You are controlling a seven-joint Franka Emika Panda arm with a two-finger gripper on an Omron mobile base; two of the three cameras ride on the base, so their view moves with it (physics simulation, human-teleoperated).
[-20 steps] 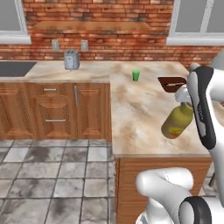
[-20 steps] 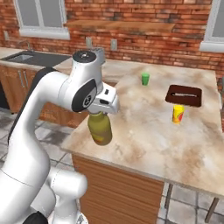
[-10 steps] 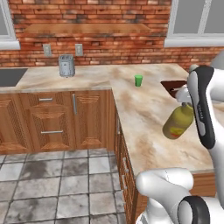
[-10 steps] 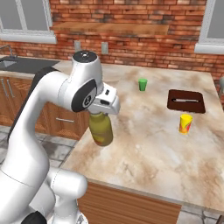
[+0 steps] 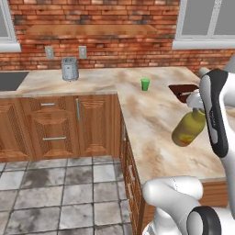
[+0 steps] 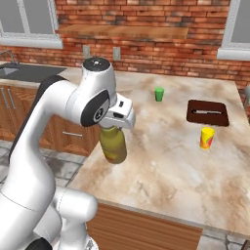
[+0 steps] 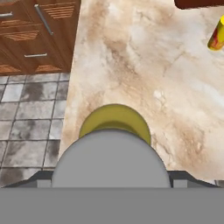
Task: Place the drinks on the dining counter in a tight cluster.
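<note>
Marble dining counter (image 6: 166, 161), jaws gripping olive-yellow bottle (image 6: 113, 145)

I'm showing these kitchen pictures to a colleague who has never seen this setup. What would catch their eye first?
First, the olive-yellow bottle hanging in the gripper, held by its top above the near edge of the marble dining counter. Next, the small bright things farther along that counter: a green cup, a dark board carrying a knife, and a yellow-red cup in front of it.
</note>
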